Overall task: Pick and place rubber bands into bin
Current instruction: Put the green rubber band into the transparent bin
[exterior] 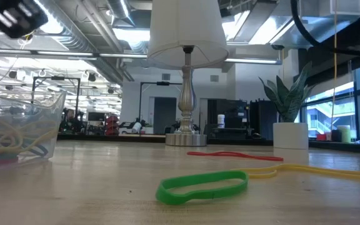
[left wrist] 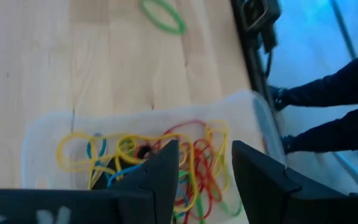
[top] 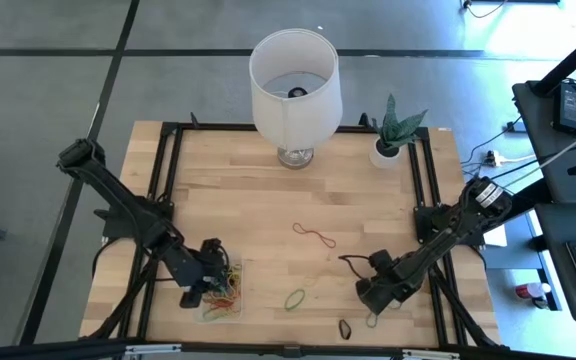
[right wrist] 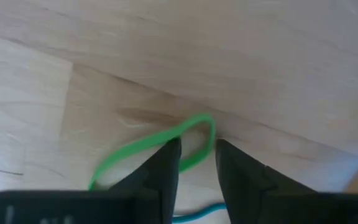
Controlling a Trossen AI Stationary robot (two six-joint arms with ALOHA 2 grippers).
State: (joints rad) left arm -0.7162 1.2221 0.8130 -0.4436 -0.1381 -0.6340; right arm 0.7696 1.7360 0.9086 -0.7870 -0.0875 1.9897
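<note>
Bin (left wrist: 42, 130), clear plastic, tangle of coloured rubber bands (left wrist: 185, 158) inside

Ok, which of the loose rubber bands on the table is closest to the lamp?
The red rubber band, stretched out mid-table. The green band and the black band both lie nearer the table's front edge, farther from the lamp.

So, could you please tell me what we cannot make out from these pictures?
- How many rubber bands lie in the bin: in the left wrist view they are tangled, and the left pincer covers part of the pile.
- The far end of the green band under the right pincer: that arm's own body hides it in the right wrist view.
- The person by the table: only dark legs show, cut off by the picture's edge.
</note>
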